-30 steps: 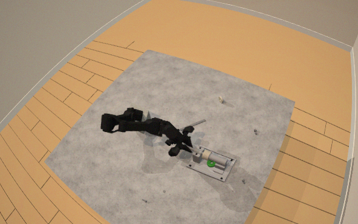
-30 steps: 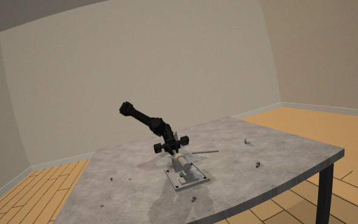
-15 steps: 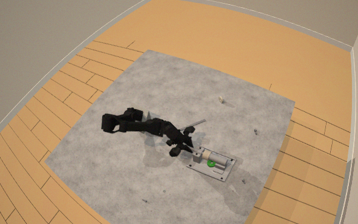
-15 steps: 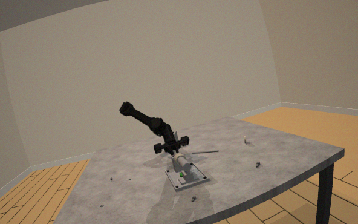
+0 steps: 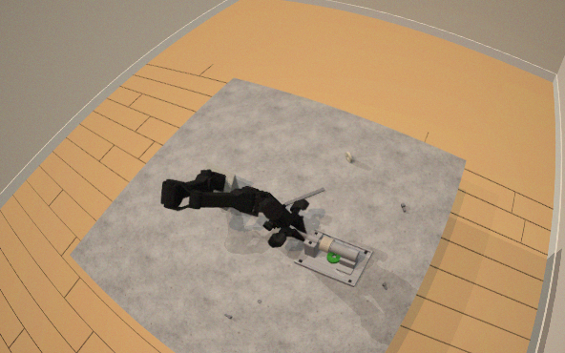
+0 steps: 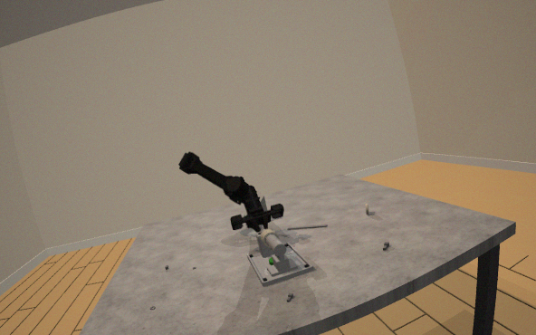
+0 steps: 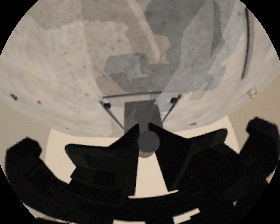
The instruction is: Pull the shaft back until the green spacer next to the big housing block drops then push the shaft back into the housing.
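Observation:
The green spacer (image 5: 333, 258) (image 6: 271, 261) is off the shaft and rests low on the base plate (image 5: 364, 267) (image 6: 288, 276), beside the grey housing (image 5: 345, 250) (image 6: 279, 248). A cream spacer (image 5: 325, 244) (image 6: 267, 235) sits in line between the housing and the small support block (image 5: 310, 248). My gripper (image 5: 305, 237) (image 6: 263, 229) (image 7: 143, 126) is shut on the shaft, whose round grey end (image 7: 149, 142) shows between the fingers in the wrist view. The fingertips are close to the support block. How deep the shaft sits in the housing is hidden.
A long grey rod (image 5: 308, 196) (image 6: 308, 227) lies beside the arm. A cream ring (image 5: 348, 157) (image 6: 367, 209) stands farther back. Small bolts (image 5: 403, 207) (image 6: 290, 297) lie scattered on the grey table (image 5: 170, 272). The plate has dark holes at its corners.

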Tool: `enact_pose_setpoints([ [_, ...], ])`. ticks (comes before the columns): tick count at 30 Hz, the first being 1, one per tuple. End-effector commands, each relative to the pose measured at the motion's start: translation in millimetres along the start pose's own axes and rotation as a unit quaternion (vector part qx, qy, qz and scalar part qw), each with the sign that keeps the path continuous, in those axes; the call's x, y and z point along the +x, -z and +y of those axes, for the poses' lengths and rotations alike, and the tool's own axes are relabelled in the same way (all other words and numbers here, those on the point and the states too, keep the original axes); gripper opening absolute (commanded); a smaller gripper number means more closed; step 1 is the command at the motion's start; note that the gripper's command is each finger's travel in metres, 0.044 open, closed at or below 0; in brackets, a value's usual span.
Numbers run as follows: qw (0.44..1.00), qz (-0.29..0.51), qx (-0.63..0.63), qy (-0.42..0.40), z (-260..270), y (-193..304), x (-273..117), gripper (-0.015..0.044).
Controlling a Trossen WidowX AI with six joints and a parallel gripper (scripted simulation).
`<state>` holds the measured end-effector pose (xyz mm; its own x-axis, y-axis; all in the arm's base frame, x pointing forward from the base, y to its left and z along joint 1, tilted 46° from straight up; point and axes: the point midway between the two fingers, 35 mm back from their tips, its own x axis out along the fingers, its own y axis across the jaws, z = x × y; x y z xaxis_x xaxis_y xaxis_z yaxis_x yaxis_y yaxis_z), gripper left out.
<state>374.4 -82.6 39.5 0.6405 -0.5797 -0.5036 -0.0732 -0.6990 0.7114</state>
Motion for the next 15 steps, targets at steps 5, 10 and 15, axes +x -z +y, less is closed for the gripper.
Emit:
enact_pose_setpoints([
  [5,1.000,0.001,-0.001,-0.002,1.0,3.1,2.2,0.0000],
  [10,1.000,0.001,-0.001,-0.002,1.0,4.1,3.2,0.0000],
  [15,1.000,0.001,-0.001,-0.002,1.2,5.2,4.2,0.0000],
])
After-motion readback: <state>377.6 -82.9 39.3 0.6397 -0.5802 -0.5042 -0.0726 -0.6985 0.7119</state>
